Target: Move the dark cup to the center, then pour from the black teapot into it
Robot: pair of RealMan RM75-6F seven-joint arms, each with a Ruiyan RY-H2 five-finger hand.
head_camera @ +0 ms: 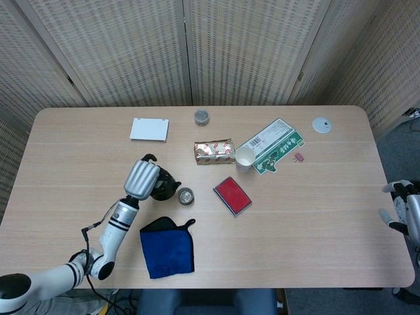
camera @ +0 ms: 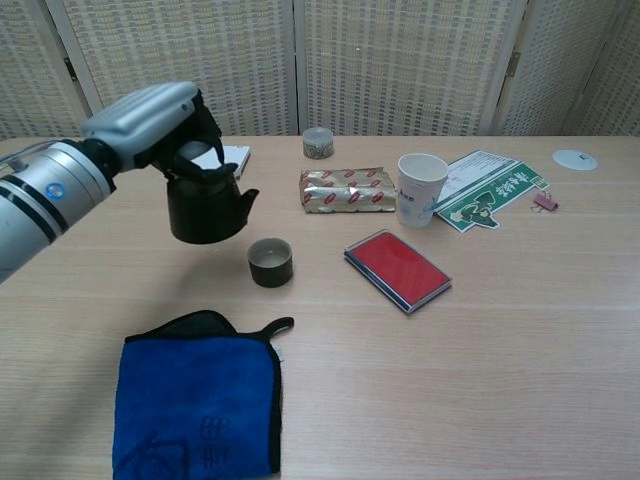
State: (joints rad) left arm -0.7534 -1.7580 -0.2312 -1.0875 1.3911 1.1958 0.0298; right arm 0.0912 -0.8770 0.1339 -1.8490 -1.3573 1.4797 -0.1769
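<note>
Head view: my left hand (head_camera: 142, 178) grips the teapot (head_camera: 163, 187), upright, at nine o'clock of the cup (head_camera: 186, 195); my right hand (head_camera: 401, 209) sits at the table's (head_camera: 315, 216) edge, its fingers unclear. Chest view: teapot's spout faces the cup. Pouring seems finished; next, set it down level.

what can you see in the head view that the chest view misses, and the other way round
Only the head view shows the right hand at the table's right edge, and the whole white card. Only the chest view shows the black teapot side-on, upright, its handle gripped by the left hand. Both show the dark cup, blue cloth, red case and paper cup.
</note>
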